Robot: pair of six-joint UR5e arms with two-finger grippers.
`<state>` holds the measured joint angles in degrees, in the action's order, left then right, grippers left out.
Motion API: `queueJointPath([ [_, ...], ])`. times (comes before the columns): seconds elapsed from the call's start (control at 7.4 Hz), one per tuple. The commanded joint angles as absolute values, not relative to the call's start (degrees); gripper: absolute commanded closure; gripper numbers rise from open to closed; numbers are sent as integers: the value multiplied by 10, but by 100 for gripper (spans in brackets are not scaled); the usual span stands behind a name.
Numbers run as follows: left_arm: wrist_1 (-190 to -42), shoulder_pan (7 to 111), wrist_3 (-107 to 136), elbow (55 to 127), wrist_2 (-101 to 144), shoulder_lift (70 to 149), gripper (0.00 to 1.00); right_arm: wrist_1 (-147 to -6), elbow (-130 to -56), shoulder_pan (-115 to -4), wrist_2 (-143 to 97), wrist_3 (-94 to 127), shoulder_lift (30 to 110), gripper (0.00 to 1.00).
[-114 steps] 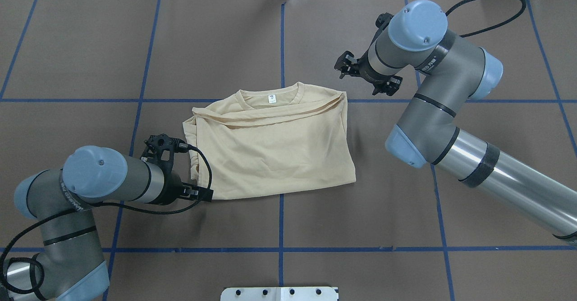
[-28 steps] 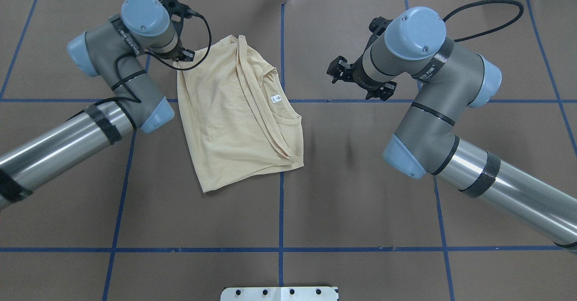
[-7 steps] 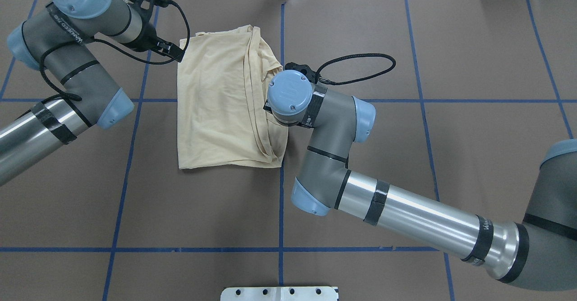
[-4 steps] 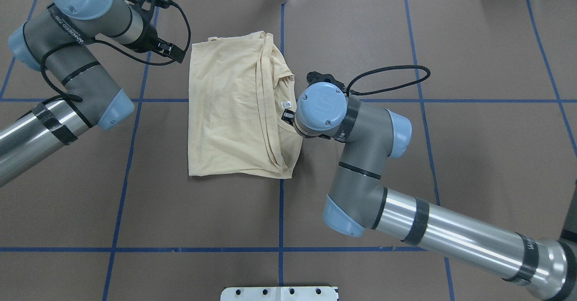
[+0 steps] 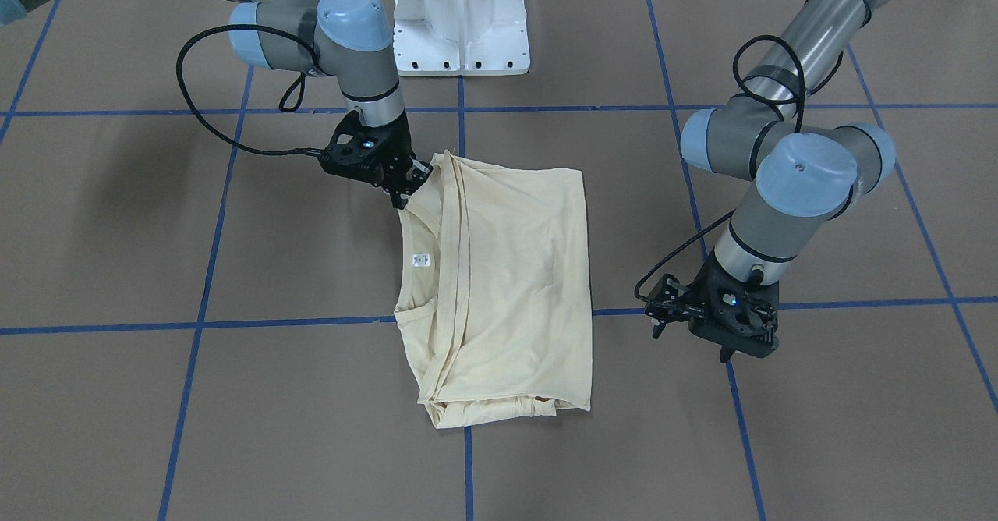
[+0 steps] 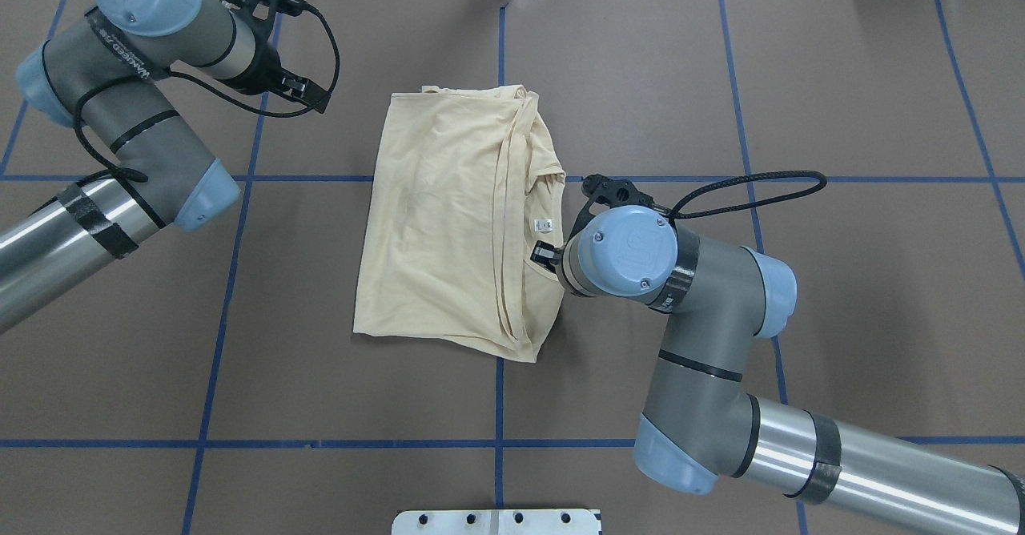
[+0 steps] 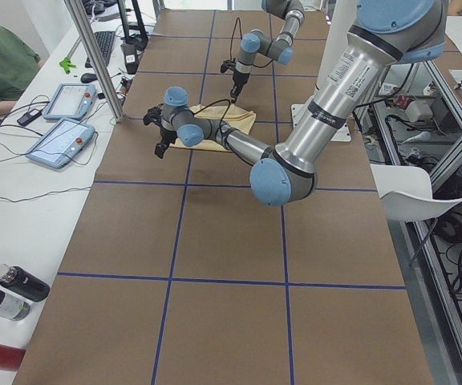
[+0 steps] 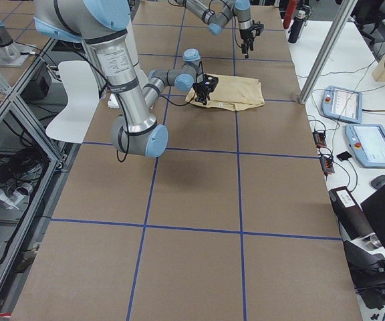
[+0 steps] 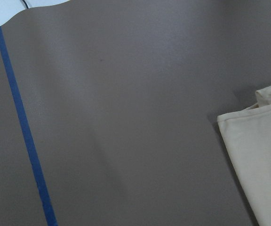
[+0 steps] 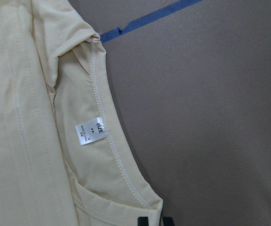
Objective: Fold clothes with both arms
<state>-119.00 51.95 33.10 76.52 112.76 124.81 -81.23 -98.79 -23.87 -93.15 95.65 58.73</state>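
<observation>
R gripper (image 5: 401,192), pinched on shirt (image 5: 507,271) collar (image 5: 406,244), dragged it toward 4–5 o'clock overhead — L gripper (image 6: 320,105) spread, clear; recentring for fold.

Bright, even overhead light casts soft shadows on the table (image 5: 117,186) (2 wrist views slightly soft).

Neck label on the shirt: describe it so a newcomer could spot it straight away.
On the brown table with the blue tape grid, one folded cream shirt lies near the middle. On the side of the shirt nearest the right gripper, a small white rectangular label sits just inside the neckline. It is the only white patch on the plain cream fabric.
</observation>
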Motion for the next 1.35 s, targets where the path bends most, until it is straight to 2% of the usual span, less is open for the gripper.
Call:
queueJointPath([
  [0.0, -1190, 519, 331, 766, 1128, 1248, 0, -815, -967, -261, -924, 943, 564, 0],
  [0.27, -1187, 519, 332, 780, 1129, 1244, 0, -842, -851, -290, -939, 933, 459, 0],
  [0.54, -1187, 518, 332, 781, 1129, 1243, 0, -877, -801, -303, -963, 894, 407, 0],
  [0.81, -1187, 516, 332, 780, 1136, 1243, 0, -903, -704, -320, -982, 856, 334, 0],
  [1.22, -1187, 515, 331, 780, 1137, 1243, 0, -908, -626, -336, -996, 781, 292, 0],
])
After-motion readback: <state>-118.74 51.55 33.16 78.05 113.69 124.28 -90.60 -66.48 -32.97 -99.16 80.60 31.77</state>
